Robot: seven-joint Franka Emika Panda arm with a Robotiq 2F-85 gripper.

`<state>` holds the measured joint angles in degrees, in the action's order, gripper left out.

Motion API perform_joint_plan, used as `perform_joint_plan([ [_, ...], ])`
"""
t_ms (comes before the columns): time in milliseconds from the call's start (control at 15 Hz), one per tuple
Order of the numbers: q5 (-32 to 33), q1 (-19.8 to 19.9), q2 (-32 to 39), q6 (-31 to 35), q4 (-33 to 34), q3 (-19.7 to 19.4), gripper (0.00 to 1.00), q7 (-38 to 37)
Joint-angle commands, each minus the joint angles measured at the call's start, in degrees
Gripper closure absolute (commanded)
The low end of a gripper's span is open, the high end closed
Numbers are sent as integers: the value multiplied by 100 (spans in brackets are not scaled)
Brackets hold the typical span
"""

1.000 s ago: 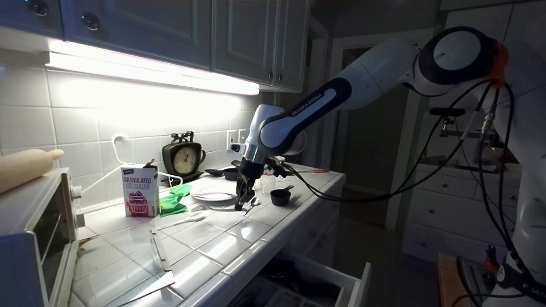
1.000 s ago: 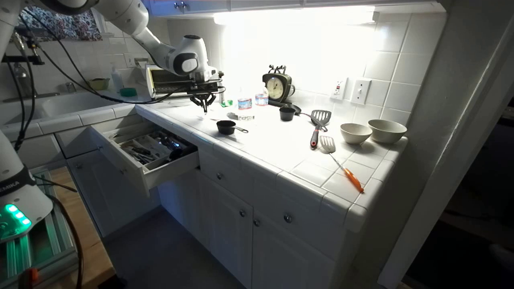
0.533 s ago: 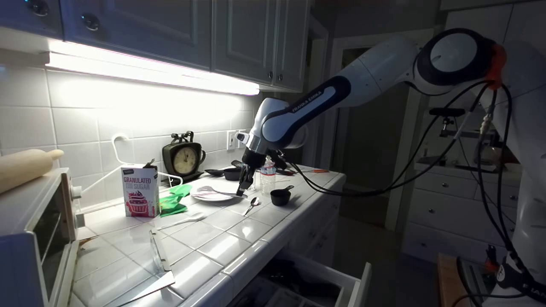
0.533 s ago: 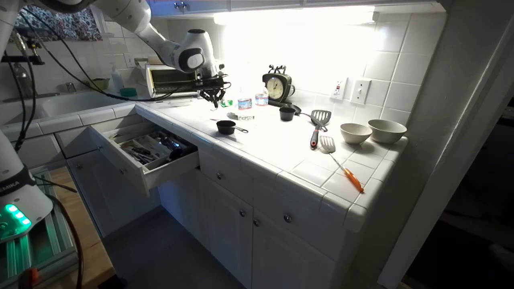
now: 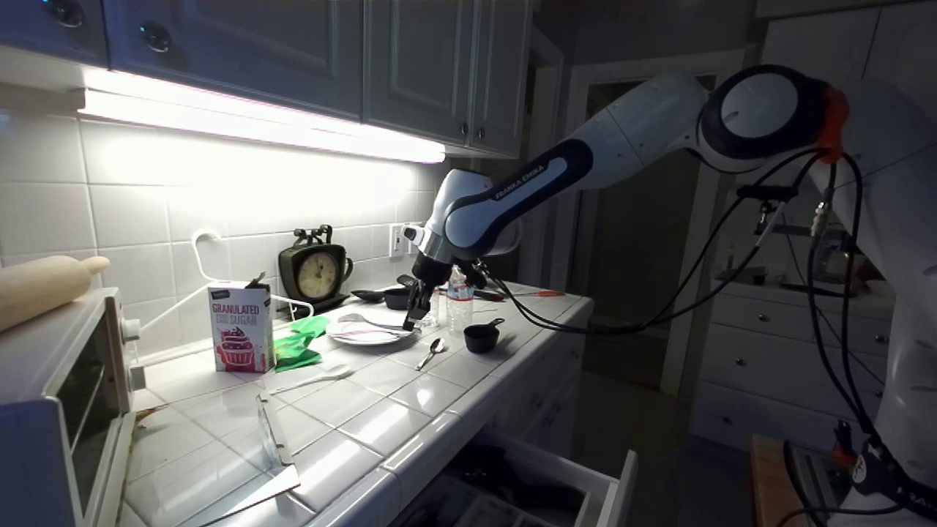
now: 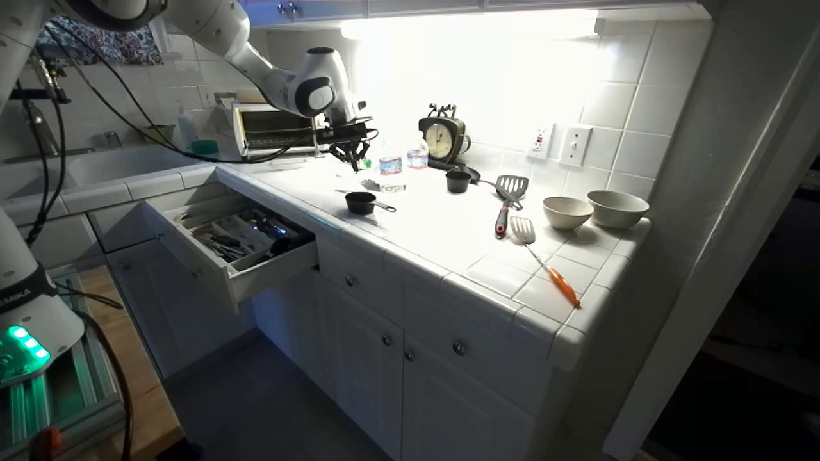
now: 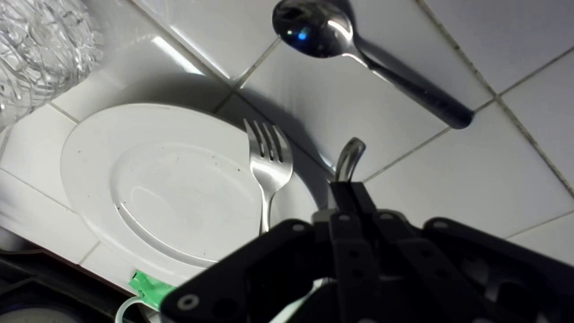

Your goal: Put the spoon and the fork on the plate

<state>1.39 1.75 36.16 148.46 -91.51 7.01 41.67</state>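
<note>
Clenched on the handle of a slim metal utensil with the gripper, leaving just the curved end jutting past the jaws in the wrist view. Reaching out over the white plate with the far end, going by an exterior view (perhaps tined, though too small there to be sure). Can't tell whether touching the plate with it or hanging just above. Can see a fork on the plate as well, laid across the rim with tines poking slightly past the edge. Must look to the tiled counter for the spoon, lying apart from the plate, between that and a small black measuring cup. Can also pick out clear bottles beside the plate, a black clock farther back, a sugar box, a green bag just beside it and, on the tiles, a pale slender utensil.
</note>
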Motion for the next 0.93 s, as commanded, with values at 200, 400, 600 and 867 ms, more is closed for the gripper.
perform_joint_plan([
  [200,501,-63,576,-64,732,-74,99,-76],
  [400,592,-63,745,-111,955,-58,99,-44],
  [600,648,-78,873,-155,1123,-45,99,-14],
  [867,714,-117,990,-213,1295,-45,99,12],
])
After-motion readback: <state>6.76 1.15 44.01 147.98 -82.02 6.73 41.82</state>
